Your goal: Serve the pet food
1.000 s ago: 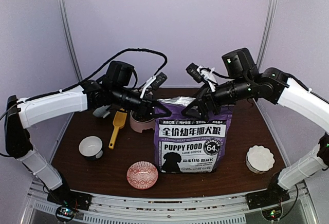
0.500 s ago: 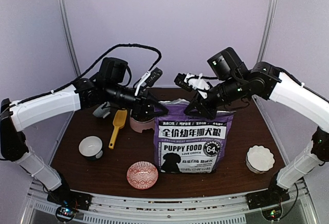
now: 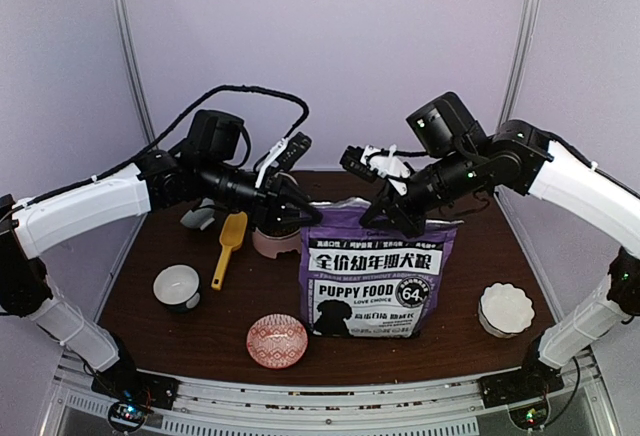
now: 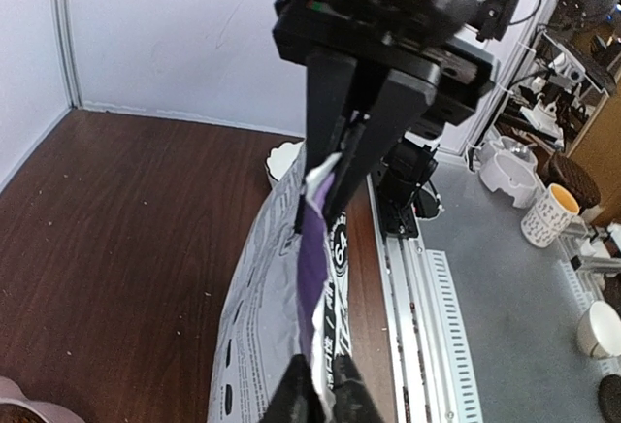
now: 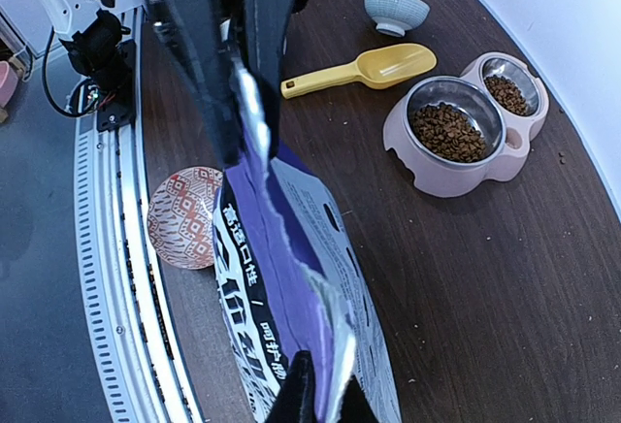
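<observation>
Expect a soft, crinkly wall from the purple bag (image 3: 372,278): thin foil-like film, folding under any pinch, likely slick on the printed face, and probably heavy low down if well filled, so liable to sag or tip when pulled from the top alone. Best taken by the flattened top seam, close to its two ends, with a firm pinch and an even pull on both sides. Beware of tearing the film askew or dragging the whole thing over with a one-sided tug. Stands upright near the middle of the surface (image 3: 170,341), print facing the arm bases, just right of the pink double feeder (image 3: 272,242) and the yellow scoop (image 3: 228,246), with the red patterned dish (image 3: 277,341) near its lower left corner. Held at the top edge from both sides: left gripper (image 3: 303,218) closed on the left end of the seam, right gripper (image 3: 388,218) closed near the middle, facing each other along the mouth. Borne out by the left wrist view, with that gripper clamped on the film at the bottom of the frame and the opposite one pinching it farther along; mirrored in the right wrist view. Impossible to tell the mouth open or sealed. Nothing visible of the contents inside the bag. Pet food (image 5: 446,130) seen only as brown pellets lying in both cups of the feeder, apart from either gripper.
</observation>
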